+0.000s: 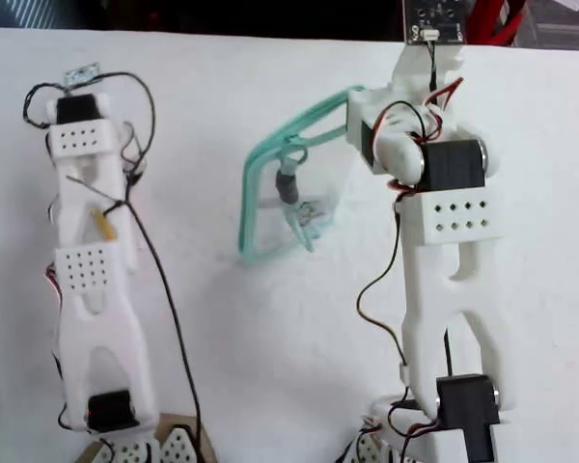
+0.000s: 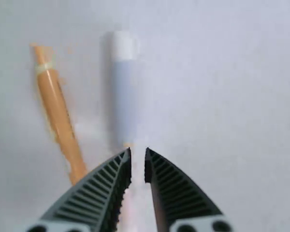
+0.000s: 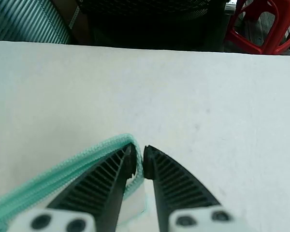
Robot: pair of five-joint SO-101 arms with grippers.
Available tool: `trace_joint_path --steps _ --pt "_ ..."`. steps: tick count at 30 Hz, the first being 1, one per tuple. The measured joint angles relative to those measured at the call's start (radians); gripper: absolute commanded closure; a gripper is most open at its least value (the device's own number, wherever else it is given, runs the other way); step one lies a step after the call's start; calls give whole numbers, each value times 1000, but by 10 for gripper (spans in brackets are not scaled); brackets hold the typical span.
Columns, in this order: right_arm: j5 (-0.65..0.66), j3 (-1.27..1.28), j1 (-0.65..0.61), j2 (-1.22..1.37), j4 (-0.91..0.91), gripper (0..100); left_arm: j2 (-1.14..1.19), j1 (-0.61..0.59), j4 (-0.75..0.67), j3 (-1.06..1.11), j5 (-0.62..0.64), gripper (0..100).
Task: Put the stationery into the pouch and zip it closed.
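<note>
Here, in the high view, the right arm point(image 1: 454, 251) rises from its base at about five o'clock and stretches towards twelve o'clock; its wrist bends down over the two o'clock corner of the clear plastic pouch with a teal zipper border point(image 1: 246, 207). The pouch lies flat on the white table point(image 1: 270, 338), a little towards twelve o'clock from the centre; a dark grey stick-like object point(image 1: 288, 185) shows through its wall. In the right wrist view, the right gripper point(image 3: 139, 151) has its black ribbed fingers nearly together; the teal edge of the pouch point(image 3: 63, 174) bends over one fingertip into the narrow gap, so it seems pinched there.

The left arm point(image 1: 87, 270) runs from seven o'clock to eleven o'clock, low over the table; the orange pen point(image 1: 104, 224) shows under it. The left gripper point(image 2: 137, 155) points down at the table, with only a thin slit between its fingers; I cannot make out anything held. Just before its tips ends a pale blue-grey pen with a white cap point(image 2: 123, 92); the orange pen point(image 2: 58, 121) lies beside it, slightly apart.
</note>
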Motion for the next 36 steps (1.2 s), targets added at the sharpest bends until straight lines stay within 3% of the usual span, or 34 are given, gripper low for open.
trace_joint_path --steps 5,11,16,21,24,29,36 --pt "0 0 0 0 0 980 -287 55 0 318 2 954" --pt "0 0 0 0 0 980 -810 150 -11 608 0 950" --pt "0 0 0 0 0 980 -1085 103 -146 804 0 806" --pt "0 0 0 0 0 980 -996 8 -354 1043 0 801" --pt "0 0 0 0 0 980 -872 -21 -443 1065 0 801" --pt "0 0 0 0 0 980 -661 -48 -446 962 37 802" --pt "0 0 0 0 0 980 -382 -86 -344 695 86 804"
